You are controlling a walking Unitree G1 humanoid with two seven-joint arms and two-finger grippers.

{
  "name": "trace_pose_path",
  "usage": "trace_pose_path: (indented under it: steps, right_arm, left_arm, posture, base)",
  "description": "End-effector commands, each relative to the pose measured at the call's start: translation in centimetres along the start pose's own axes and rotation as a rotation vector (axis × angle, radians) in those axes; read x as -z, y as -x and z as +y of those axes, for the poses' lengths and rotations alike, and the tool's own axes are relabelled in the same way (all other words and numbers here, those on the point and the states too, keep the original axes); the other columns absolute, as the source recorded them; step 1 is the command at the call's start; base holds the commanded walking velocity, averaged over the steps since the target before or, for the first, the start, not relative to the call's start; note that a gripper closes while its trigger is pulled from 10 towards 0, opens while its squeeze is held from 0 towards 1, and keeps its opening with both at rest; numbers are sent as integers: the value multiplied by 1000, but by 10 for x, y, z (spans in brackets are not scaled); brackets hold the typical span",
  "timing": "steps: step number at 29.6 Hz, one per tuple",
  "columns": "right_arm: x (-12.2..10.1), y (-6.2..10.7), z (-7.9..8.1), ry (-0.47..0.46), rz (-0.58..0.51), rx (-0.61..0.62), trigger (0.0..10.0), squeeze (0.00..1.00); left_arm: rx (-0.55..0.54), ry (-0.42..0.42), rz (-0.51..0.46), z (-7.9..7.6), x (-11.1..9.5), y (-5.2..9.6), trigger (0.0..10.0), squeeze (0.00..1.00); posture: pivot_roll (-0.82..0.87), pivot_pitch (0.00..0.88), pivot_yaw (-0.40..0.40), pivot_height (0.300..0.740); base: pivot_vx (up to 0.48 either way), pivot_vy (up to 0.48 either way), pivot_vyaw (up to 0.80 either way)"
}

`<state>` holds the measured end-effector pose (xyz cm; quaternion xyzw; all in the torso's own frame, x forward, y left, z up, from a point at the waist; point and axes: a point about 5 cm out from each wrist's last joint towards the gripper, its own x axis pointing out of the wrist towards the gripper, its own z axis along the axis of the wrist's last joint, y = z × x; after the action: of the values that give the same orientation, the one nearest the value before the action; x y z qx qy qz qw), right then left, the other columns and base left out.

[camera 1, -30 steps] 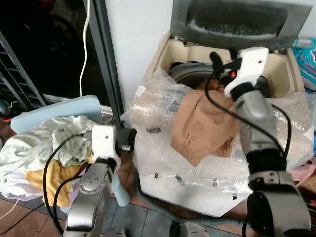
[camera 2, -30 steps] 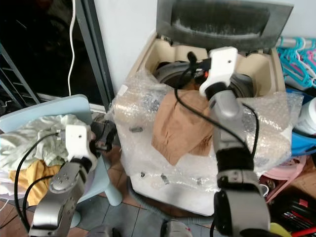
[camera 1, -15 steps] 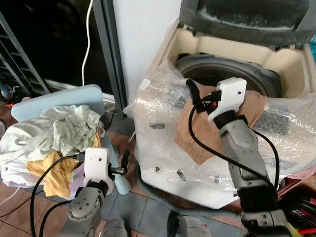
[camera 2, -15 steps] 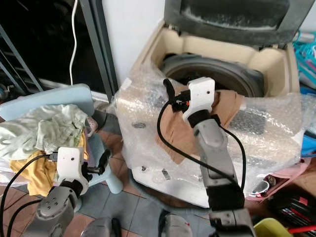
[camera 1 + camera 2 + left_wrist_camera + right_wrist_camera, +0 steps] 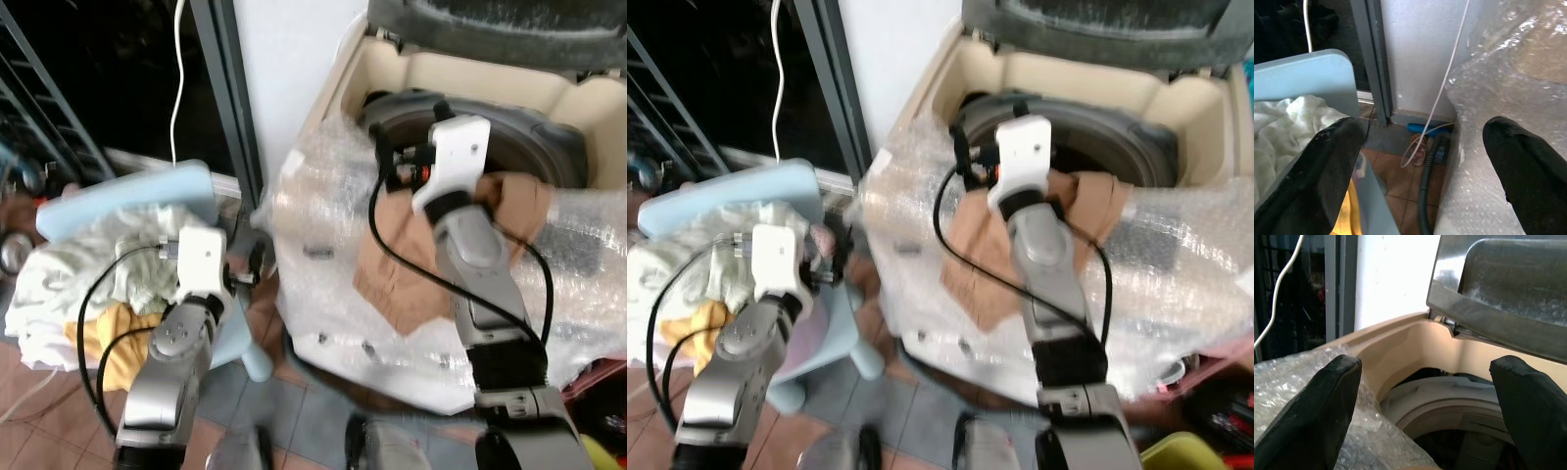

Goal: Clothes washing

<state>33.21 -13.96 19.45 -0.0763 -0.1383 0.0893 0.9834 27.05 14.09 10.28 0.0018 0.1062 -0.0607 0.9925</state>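
A brown garment (image 5: pixel 407 269) lies draped over the bubble-wrapped front rim of the top-loading washing machine (image 5: pixel 470 83), whose lid stands up. One end of the garment (image 5: pixel 519 201) reaches the drum's edge. My right gripper (image 5: pixel 407 132) hovers open over the rim just above the garment, facing the drum (image 5: pixel 1449 406), nothing between its fingers (image 5: pixel 1308 416). A pile of pale clothes (image 5: pixel 88 264) with a yellow piece (image 5: pixel 98 338) sits on a light-blue chair (image 5: pixel 127 196). My left gripper (image 5: pixel 253 266) is open and empty in the gap between chair and washer.
Bubble wrap (image 5: pixel 313 215) covers the washer's front and top. A grey door frame (image 5: pixel 230 88) and a dark doorway lie to the left, with a white cable (image 5: pixel 1437 98) down the wall. A grey hose (image 5: pixel 1425 196) runs along the tiled floor by the washer.
The camera has swung and tilted. My left arm has stayed beside the chair at about seat height. The right gripper stays open above the draped brown garment.
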Motion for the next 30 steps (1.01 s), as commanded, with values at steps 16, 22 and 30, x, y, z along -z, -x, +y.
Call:
trace_pose_path:
  steps: [16, 22, 30]
  right_arm:
    - [11, 44, -44, 247, 79, 66, 10000, 0]
    - [4, 63, -45, 213, 39, 97, 10000, 0]
    - [24, 86, -26, -9, 163, -57, 9490, 0]
  left_arm:
    - [75, -3, -89, -18, -11, -16, 10000, 0]
    - [46, 32, -60, -15, 12, 1, 10000, 0]
    - [25, 38, -80, -11, 12, -2, 10000, 0]
  posture:
    - [-98, 0, 52, 740]
    - [-105, 0, 25, 740]
    - [-127, 0, 22, 740]
  base:
    - [0, 0, 0]
    - [0, 0, 0]
    - [0, 0, 0]
